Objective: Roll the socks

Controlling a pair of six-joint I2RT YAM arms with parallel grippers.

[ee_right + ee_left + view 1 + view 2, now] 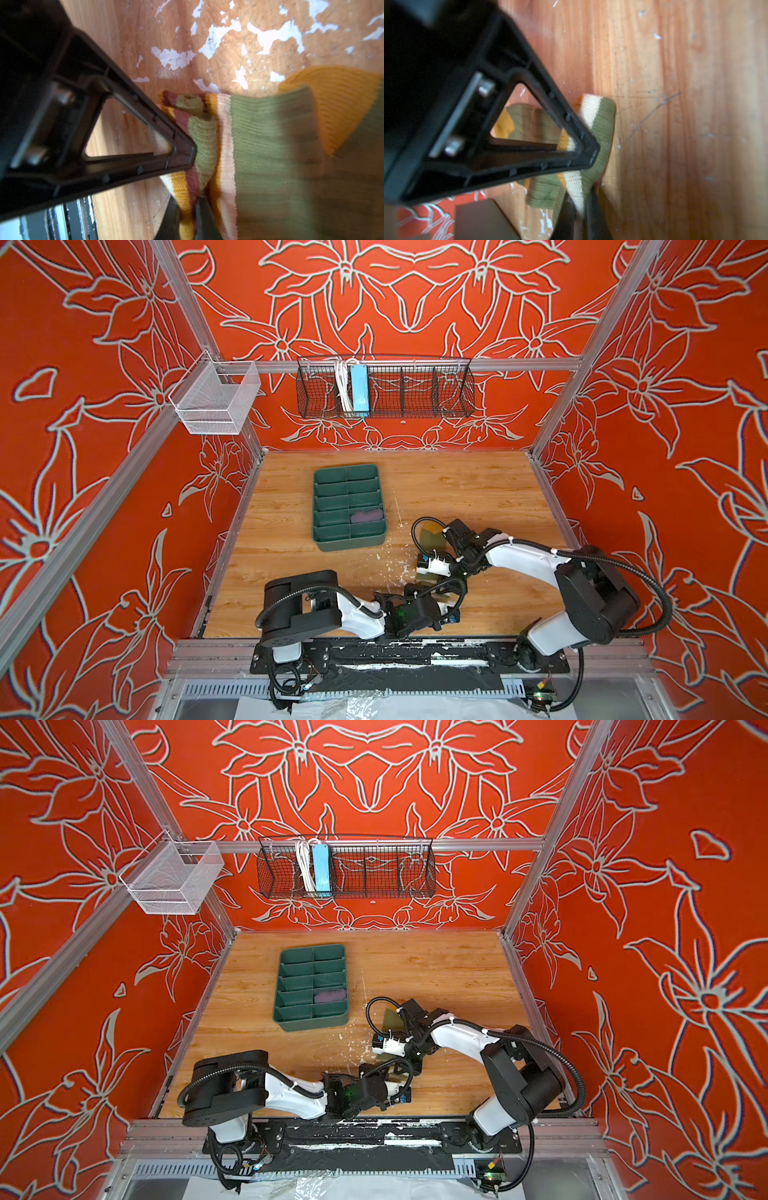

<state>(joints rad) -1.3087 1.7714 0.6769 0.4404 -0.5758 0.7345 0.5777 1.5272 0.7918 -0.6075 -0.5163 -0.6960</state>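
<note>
Tray: in both top views we see the dark green divided tray (314, 506) left of centre on the wooden table (478, 489).
Purple sock: a compact purple bundle (366, 515) sits in the tray's right column, in the second compartment up from the bottom. It looks rolled to us, though it is too small to be sure.
Left gripper: in its wrist view the left gripper (583, 176) is clamped shut on the olive sock (604, 124), pinching it at the cream stripe near one end.
Olive sock: in a top view it lies on the table right of the tray, lower centre of the frame, and is mostly hidden under both arms. Only a mustard and olive patch (429, 538) shows there.
Right gripper: its wrist view shows the right gripper (195, 176) closed tight on the striped cuff, where the edge curls over slightly.
Done: one sock of two, as we judge it.
Left: we see no real roll in the olive sock, which looks mostly flat between the two grips. We reckon it must be wound up from one end and probably set in the tray.
</note>
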